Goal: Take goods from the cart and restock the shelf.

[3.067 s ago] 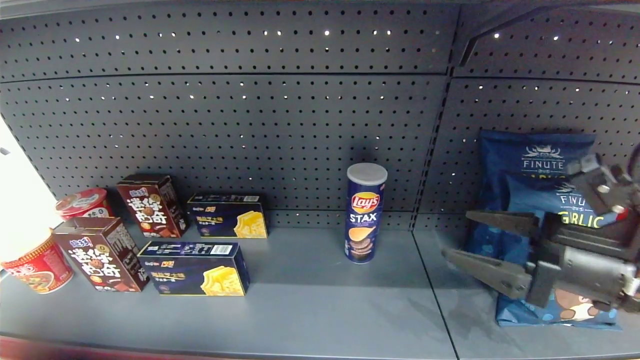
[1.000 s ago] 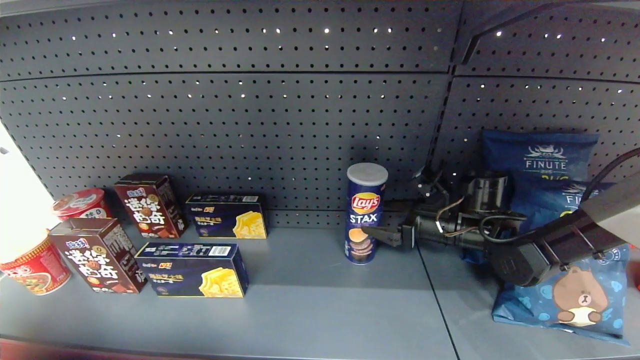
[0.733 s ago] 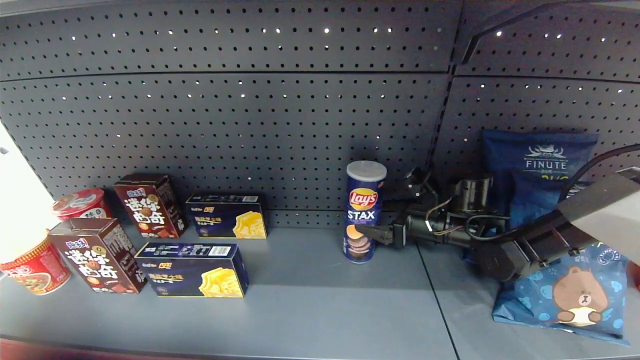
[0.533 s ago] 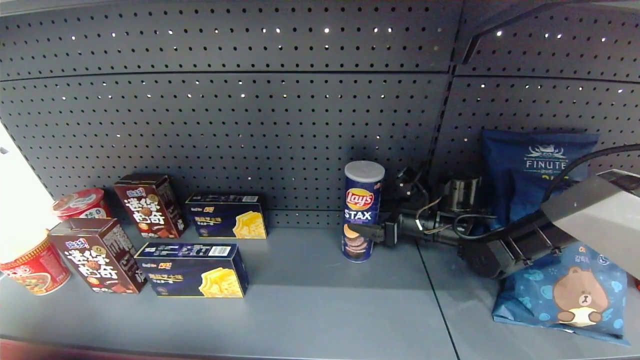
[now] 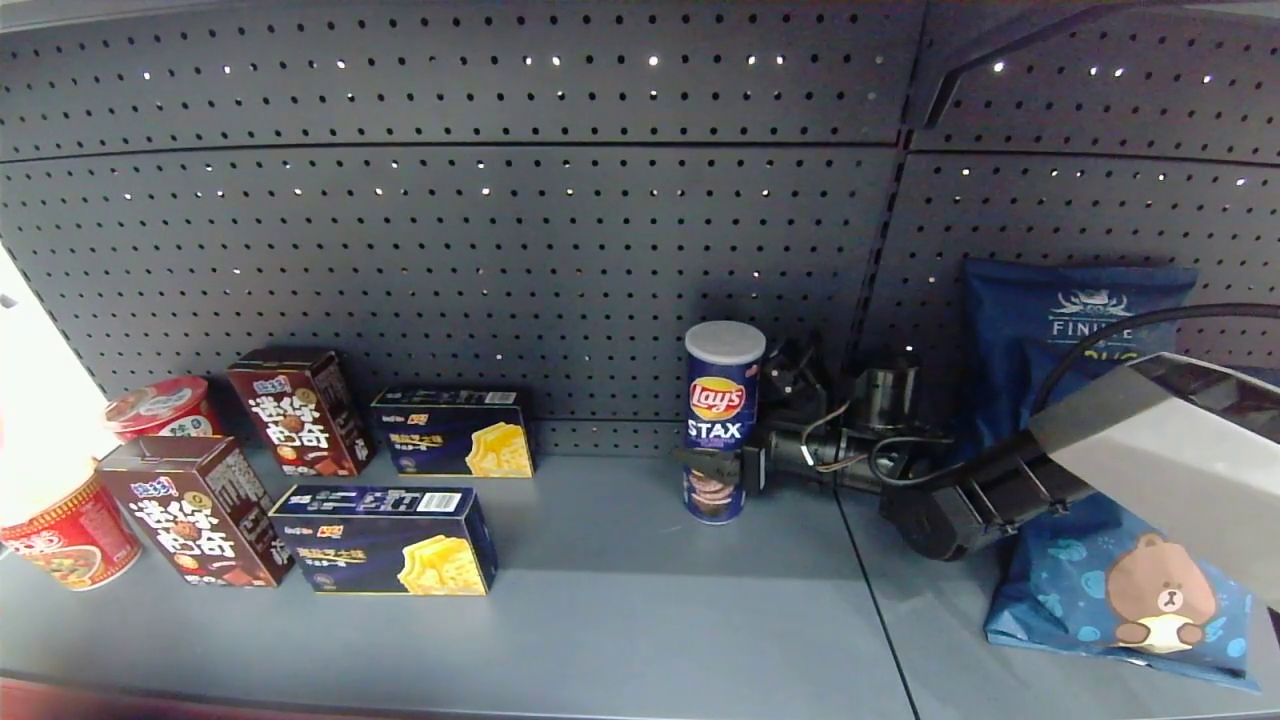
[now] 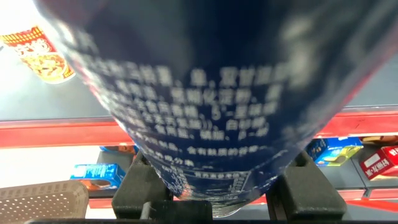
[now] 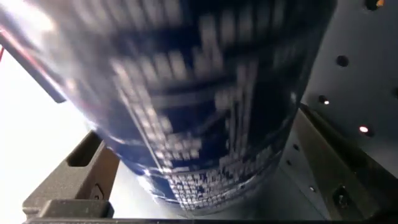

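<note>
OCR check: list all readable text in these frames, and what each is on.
"Lay's": can, logo.
"STAX": same can, below the logo.
"FINU", then "E": rear blue bag; a cable crosses the word.
"迷你曲奇": both brown boxes.
Too small to read: navy boxes, red cups.
Blurred: fine print on the can's back and on the second can.

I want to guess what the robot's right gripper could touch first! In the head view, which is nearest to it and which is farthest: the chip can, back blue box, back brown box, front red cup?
1. Chip can: between the right gripper fingers, mid-shelf.
2. Back blue box: to its left.
3. Back brown box: farther left.
4. Front red cup: far left edge.
</note>
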{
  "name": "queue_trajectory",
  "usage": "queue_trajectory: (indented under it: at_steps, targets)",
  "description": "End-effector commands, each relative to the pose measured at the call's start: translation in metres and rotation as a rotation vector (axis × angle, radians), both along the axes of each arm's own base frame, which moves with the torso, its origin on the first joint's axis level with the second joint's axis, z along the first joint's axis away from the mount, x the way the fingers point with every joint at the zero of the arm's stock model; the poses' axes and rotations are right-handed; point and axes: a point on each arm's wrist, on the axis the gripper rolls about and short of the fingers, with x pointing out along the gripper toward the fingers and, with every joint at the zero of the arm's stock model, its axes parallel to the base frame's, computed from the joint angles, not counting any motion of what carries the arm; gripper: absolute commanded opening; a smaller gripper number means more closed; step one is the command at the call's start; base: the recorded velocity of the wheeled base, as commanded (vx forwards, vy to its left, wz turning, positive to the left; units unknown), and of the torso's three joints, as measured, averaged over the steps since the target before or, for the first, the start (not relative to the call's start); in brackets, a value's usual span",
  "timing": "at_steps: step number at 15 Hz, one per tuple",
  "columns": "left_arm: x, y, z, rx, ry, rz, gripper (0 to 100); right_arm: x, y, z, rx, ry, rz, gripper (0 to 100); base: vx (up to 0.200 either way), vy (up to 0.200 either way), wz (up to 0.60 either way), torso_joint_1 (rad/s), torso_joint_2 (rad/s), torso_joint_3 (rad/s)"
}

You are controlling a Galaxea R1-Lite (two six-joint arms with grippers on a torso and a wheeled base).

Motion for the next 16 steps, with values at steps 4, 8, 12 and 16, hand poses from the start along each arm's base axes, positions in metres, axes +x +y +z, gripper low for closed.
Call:
queue_trajectory:
  at_steps: [4, 8, 12, 16]
  targets:
    - [0.0, 0.0, 0.001, -0.001, -0.002, 0.001, 0, 0.004, 0.008, -0.013, 0.016, 0.008, 0.015, 0, 0.0, 0.0, 0.0, 0.0, 0.0, 0.0]
    - [0.0, 0.0, 0.0, 0.0, 0.0, 0.004, 0, 0.001, 0.005, -0.006, 0.03, -0.003, 0.007, 0, 0.0, 0.0, 0.0, 0.0, 0.0, 0.0]
    - [-0.003, 0.001, -0.001, -0.004, -0.018, 0.007, 0, -0.034, -0.011, 0.015, 0.026, -0.005, 0.01, 0, 0.0, 0.0, 0.0, 0.0, 0.0, 0.0]
    - [-0.01, 0.002, -0.008, -0.005, -0.024, 0.005, 0, -0.081, -0.035, 0.035, 0.019, -0.008, 0.011, 0, 0.0, 0.0, 0.0, 0.0, 0.0, 0.0]
